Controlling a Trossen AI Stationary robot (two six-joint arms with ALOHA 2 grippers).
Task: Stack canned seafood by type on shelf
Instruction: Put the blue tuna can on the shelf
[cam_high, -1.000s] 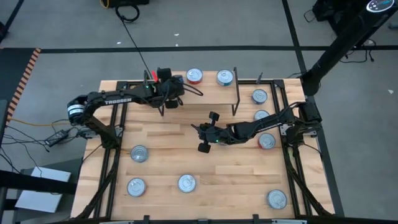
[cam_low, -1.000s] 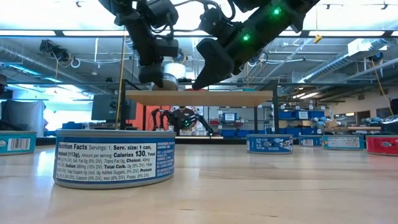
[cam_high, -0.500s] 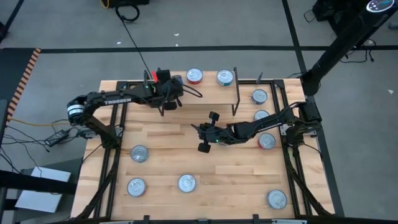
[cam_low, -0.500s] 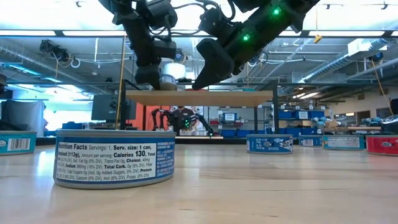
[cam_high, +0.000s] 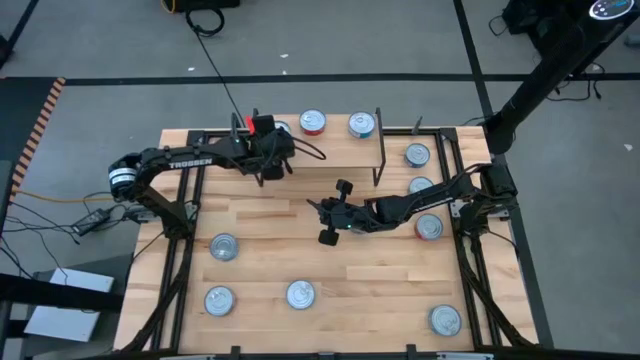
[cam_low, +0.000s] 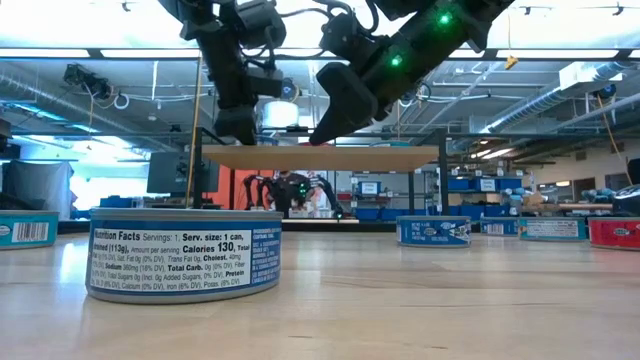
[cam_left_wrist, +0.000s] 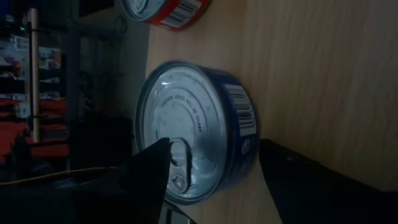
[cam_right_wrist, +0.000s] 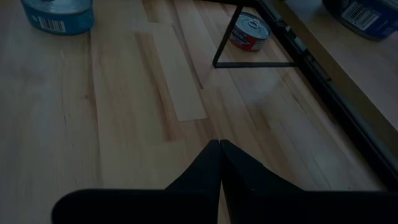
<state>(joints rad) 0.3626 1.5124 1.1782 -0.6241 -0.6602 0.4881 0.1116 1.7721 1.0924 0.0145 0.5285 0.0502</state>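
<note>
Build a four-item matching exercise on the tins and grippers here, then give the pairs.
Column one:
1. Blue-labelled tin
2. Red-labelled tin
3. Right gripper
4. Tin with the nutrition label

Column two:
A. Shut, above bare tabletop
B. On the tabletop, nearest the low camera
C. On the shelf, between the open fingers of the left gripper
D. On the shelf, clear of both grippers

Pairs: 1-C, 2-D, 3-A, 4-B

Glossy metal tin (cam_left_wrist: 199, 130); smooth pale wood shelf (cam_left_wrist: 323, 74)
</note>
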